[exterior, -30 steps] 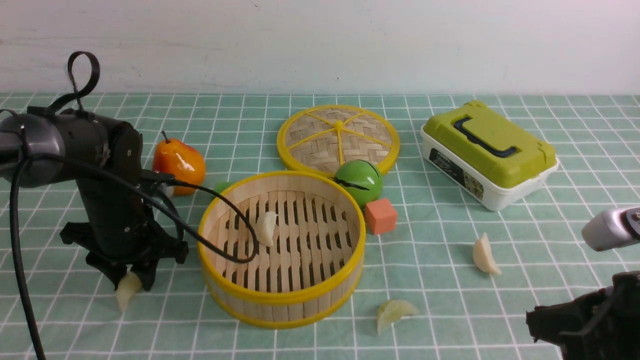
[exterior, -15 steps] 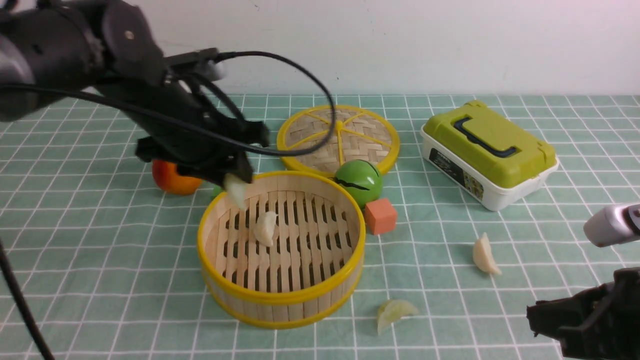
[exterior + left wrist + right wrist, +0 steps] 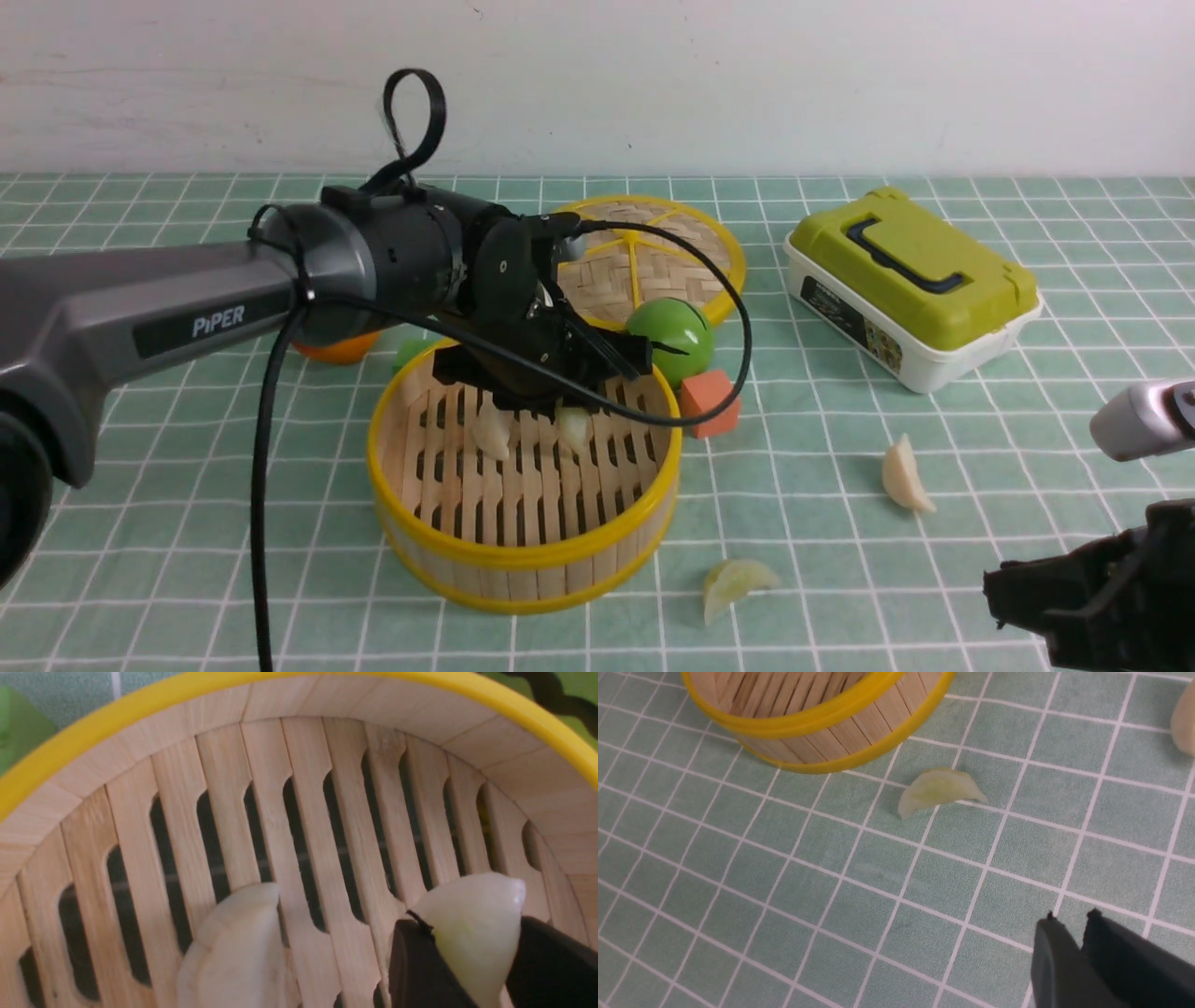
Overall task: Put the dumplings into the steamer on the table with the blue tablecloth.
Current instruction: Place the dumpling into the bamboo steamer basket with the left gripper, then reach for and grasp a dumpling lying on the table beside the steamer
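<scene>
The left arm's black claw (image 3: 572, 413) hangs inside the round bamboo steamer with yellow rims (image 3: 523, 556), pinching a glossy cream-white crescent dumpling (image 3: 573, 427). A second pale dumpling (image 3: 492, 433) lies on the slats just left of the claw. Well to its right, on the pale teal grid-lined tablecloth (image 3: 840, 579), lie a third dumpling (image 3: 907, 474) and, nearer the camera, a fourth dumpling (image 3: 735, 581).

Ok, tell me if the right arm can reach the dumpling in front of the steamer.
Probably yes: the dumpling lies alone on bare cloth, apart from the steamer, with nothing between it and the right gripper.
</scene>
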Robot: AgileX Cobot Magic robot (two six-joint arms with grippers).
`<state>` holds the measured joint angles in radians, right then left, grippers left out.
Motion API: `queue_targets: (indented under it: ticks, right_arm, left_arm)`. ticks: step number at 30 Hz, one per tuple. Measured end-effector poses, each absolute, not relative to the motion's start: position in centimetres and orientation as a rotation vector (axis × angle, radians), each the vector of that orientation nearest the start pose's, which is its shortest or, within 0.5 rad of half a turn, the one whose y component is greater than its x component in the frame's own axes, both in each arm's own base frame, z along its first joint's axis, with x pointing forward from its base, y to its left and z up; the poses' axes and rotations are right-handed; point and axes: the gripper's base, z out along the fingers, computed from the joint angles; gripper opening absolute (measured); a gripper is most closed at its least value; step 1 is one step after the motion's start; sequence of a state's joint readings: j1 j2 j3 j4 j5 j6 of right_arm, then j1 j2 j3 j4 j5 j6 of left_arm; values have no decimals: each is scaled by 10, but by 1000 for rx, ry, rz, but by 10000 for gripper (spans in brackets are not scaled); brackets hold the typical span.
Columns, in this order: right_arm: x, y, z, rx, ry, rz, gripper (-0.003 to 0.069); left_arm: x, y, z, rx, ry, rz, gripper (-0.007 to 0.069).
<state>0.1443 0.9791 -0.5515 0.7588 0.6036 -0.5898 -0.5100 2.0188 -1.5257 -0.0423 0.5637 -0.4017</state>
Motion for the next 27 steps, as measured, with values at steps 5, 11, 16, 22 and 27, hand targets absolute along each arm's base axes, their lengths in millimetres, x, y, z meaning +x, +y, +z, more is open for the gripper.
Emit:
queue_targets:
  ticks: [5,11,16,22,27]
  right_arm:
    - [169,61,256,-270,2351,589,97]
    - [169,62,256,-256,2347,604,108]
    - [171,61,259,-273,2341,588,148]
    - [202,61,281,-272,2328,516,314]
    - [236,61,282,-242,2367,448,396]
  left_arm:
    - [390,-221,208,145,2577,-380,328]
    - [384,-217,229,163,2564,-377,405]
    - [356,-199,314,279,2462,-332,303]
    - [272,-147,430,372,2235,-285,48]
    - [219,-115,447,368,2141,-284,-14]
